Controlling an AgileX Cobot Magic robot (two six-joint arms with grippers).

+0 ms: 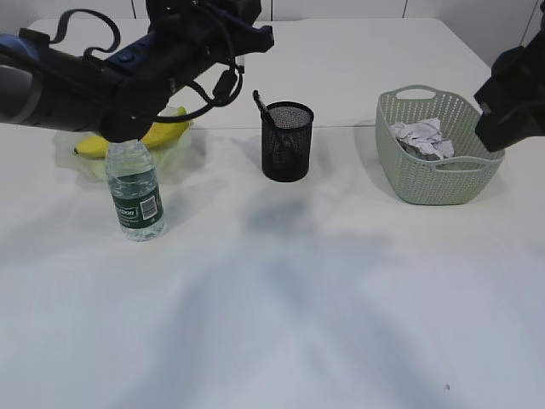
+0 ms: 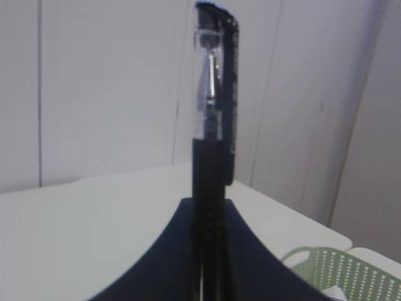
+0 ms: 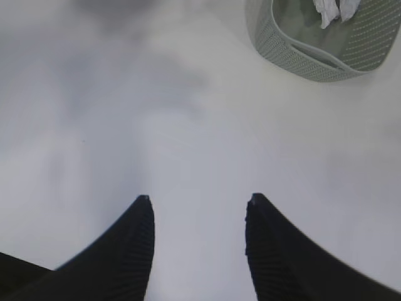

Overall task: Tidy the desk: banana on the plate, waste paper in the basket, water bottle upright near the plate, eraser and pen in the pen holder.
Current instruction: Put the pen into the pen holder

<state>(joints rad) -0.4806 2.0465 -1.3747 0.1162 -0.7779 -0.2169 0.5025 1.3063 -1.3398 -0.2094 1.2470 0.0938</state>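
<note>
My left gripper [image 2: 211, 199] is shut on a black pen [image 2: 216, 94], which sticks up above the fingertips. In the exterior view this gripper [image 1: 260, 36] hangs high above the black mesh pen holder [image 1: 287, 145], where a dark stick [image 1: 260, 104] leans out of the rim. The banana [image 1: 162, 135] lies on the pale green plate [image 1: 183, 152]. The water bottle [image 1: 134, 192] stands upright just in front of the plate. Waste paper [image 1: 423, 136] lies in the green basket [image 1: 438, 166]. My right gripper [image 3: 198, 199] is open and empty above the bare desk [image 1: 298, 281]. The eraser is out of view.
The right arm [image 1: 511, 98] hangs at the right edge beside the basket [image 3: 294, 50], which shows at the top right of the right wrist view with paper [image 3: 329, 11] inside. The basket's rim [image 2: 351, 273] also shows low right in the left wrist view.
</note>
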